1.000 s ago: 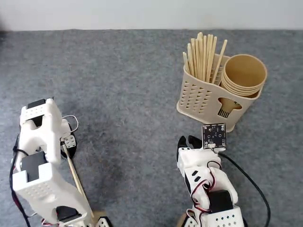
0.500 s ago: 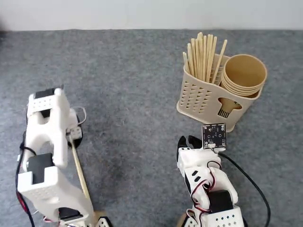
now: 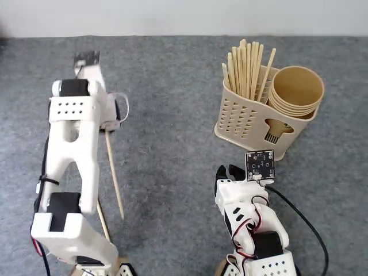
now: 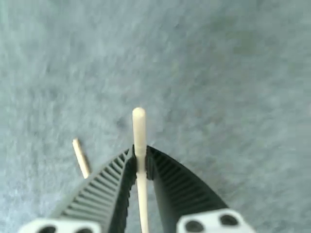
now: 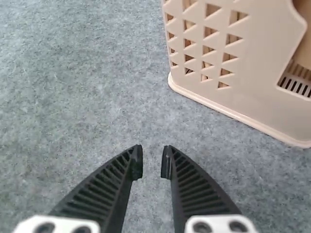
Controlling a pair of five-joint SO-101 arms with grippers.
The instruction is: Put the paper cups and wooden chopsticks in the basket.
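My left gripper [image 4: 139, 158] is shut on a wooden chopstick [image 4: 138, 124], whose tip sticks out past the fingertips above the grey carpet. From above, the left gripper [image 3: 110, 123] is at the left middle of the table, and the held chopstick [image 3: 114, 175] slants back toward the arm's base. Another chopstick [image 3: 102, 219] lies on the carpet by that base; its end [image 4: 80, 158] is beside my left fingers. The beige basket [image 3: 244, 118] at the back right holds several chopsticks [image 3: 247, 60] and stacked paper cups [image 3: 296, 92]. My right gripper [image 3: 229, 171] sits open just in front of the basket [image 5: 243, 63].
Grey carpet covers the table, with a wide bare stretch between the left arm and the basket. A pale wall runs along the far edge. The right arm's black cable [image 3: 299, 215] trails to the right of its base.
The left arm has lifted and swung away from its base toward the far side, carrying the chopstick. The right arm has stayed still.
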